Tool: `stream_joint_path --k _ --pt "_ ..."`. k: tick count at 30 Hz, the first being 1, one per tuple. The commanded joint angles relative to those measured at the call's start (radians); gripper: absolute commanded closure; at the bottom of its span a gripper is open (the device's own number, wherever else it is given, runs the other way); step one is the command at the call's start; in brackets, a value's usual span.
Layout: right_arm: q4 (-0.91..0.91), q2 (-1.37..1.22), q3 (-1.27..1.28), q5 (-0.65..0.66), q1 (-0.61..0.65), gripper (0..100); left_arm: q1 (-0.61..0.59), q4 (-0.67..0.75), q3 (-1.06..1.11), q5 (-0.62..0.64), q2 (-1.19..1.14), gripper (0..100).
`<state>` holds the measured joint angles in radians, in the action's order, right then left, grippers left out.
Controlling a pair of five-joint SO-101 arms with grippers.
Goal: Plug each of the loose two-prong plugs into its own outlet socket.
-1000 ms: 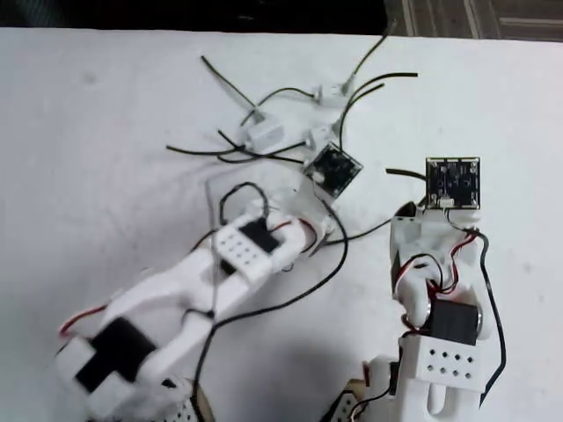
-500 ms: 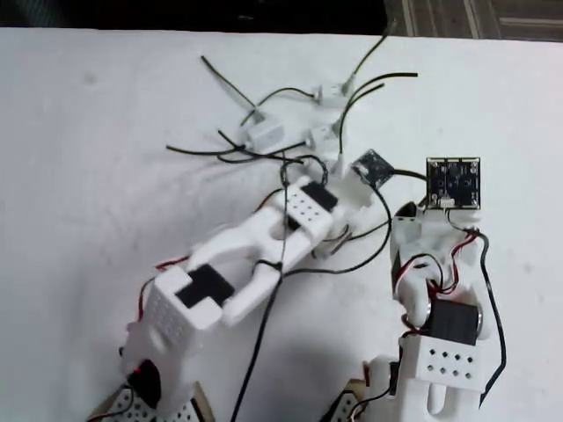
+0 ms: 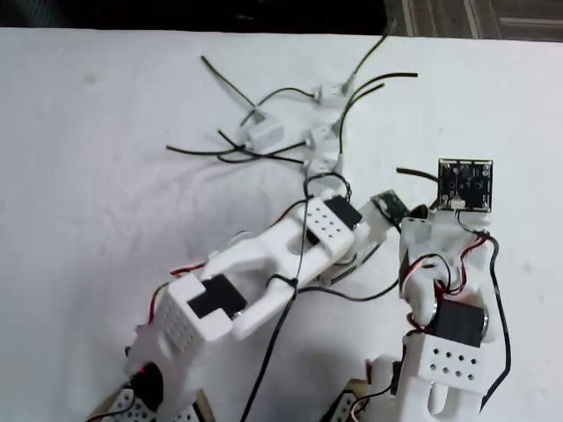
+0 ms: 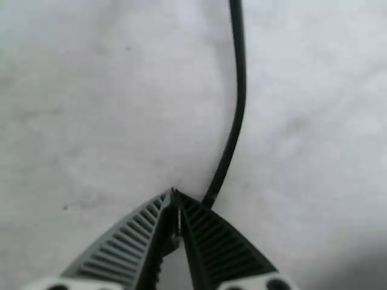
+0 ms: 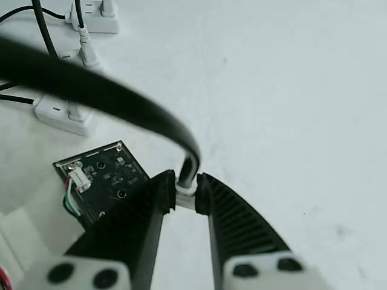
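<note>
The right gripper (image 5: 186,188) is clamping a white two-prong plug (image 5: 185,198) between its jaws, and the plug's black cable (image 5: 121,99) is arching away from it, over the desk's right half. The left gripper (image 4: 176,202) is holding its jaws pressed together on nothing, tips just beside a black lead (image 4: 233,121). White outlet sockets (image 3: 262,132) are lying toward the far edge, near its middle, with cables trailing. The white desk (image 3: 97,158) is showing faint creases. Beyond it, a dark strip (image 3: 193,12) and grey flooring (image 3: 493,18) are showing.
</note>
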<state>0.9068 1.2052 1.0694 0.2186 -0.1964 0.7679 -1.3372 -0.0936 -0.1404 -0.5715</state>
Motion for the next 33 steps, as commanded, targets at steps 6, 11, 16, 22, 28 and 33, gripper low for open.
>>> stream_joint_path --k 6,11,16,22,28,33 --pt "-0.016 0.018 -0.012 0.008 -0.007 98.1 -0.065 -0.032 -0.023 0.071 0.113 98" --pt "-0.015 0.018 -0.012 0.008 -0.007 98.1 -0.153 -0.066 -0.014 0.080 0.314 98" --pt "-0.015 0.018 -0.012 0.008 -0.007 98.1 -0.226 -0.187 -0.008 0.074 0.464 98" --pt "-0.015 0.018 -0.012 0.008 -0.002 98.1 -0.292 -0.172 0.255 0.057 0.556 98" --pt "-0.015 0.018 -0.009 0.008 0.001 98.1 -0.318 0.061 0.638 0.003 0.769 98" --pt "-0.015 0.018 -0.008 0.008 0.002 98.1 -0.323 0.227 0.822 0.006 0.858 98"
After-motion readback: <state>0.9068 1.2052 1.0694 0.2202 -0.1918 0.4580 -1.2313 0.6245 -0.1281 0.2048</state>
